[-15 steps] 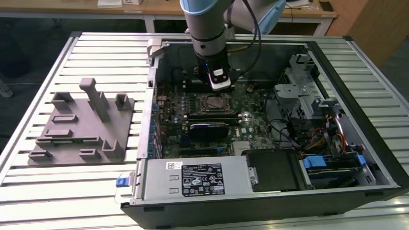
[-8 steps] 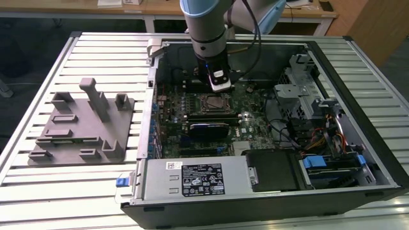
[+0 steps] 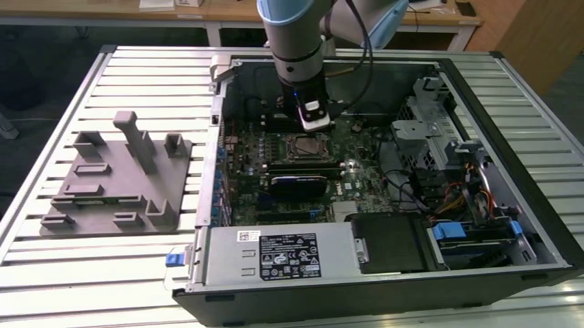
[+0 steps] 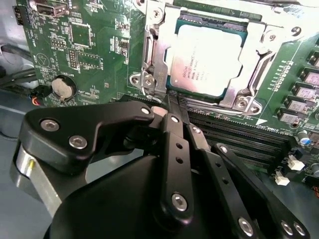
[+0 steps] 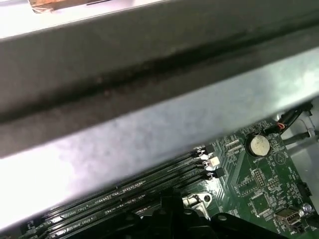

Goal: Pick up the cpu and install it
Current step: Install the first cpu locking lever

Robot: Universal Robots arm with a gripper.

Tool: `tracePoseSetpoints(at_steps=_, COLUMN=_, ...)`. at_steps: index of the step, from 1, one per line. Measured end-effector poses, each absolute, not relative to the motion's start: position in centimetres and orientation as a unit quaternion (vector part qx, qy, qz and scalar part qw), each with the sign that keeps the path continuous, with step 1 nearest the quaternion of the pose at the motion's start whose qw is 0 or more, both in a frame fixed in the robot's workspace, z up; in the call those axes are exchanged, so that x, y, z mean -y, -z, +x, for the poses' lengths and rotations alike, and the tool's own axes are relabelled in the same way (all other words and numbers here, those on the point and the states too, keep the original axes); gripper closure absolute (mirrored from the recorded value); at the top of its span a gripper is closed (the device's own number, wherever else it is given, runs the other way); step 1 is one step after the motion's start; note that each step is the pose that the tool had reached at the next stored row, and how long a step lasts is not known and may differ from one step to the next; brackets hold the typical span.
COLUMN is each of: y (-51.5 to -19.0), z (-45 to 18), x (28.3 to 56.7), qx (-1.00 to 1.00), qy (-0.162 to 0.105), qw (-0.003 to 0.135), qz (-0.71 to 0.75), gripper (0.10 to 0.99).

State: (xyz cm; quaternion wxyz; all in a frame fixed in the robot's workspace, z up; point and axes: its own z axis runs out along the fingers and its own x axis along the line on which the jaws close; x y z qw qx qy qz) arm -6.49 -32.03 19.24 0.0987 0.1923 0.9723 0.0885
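The cpu [image 4: 207, 59] sits flat in its socket [image 4: 149, 55] on the motherboard [image 4: 89, 45], upper middle of the second wrist view. The gripper [image 4: 175, 99] has its fingers [image 4: 172, 124] pressed together just at the socket's edge, holding nothing. In the exterior view the gripper [image 3: 313, 126] hangs inside the case [image 3: 511, 205], center frame.

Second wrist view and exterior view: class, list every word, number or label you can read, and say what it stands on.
cpu lid: lines of grey print, too faint to read.
Green motherboard: white markings, too small to read.
Power supply label: blocks of print, too small to read.
Small white sticker beside that label: too small to read.
Nothing can be quoted with certainty.
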Motion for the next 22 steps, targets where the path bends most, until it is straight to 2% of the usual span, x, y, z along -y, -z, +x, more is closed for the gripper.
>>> tracePoseSetpoints(at_steps=9, y=-20.9, z=-6.5, x=32.0, qx=-0.972, qy=-0.088, qw=0.099, qz=0.192, gripper=0.98)
tracePoseSetpoints(at_steps=16, y=-21.1, z=-6.5, x=32.0, qx=-0.972, qy=-0.088, qw=0.098, qz=0.192, gripper=0.98)
tracePoseSetpoints(at_steps=19, y=-21.1, z=-6.4, x=32.0, qx=-0.974, qy=-0.08, qw=0.088, qz=0.193, gripper=0.98)
tracePoseSetpoints(at_steps=22, y=-21.1, z=-6.1, x=32.0, qx=-0.976, qy=-0.069, qw=0.071, qz=0.194, gripper=0.98)
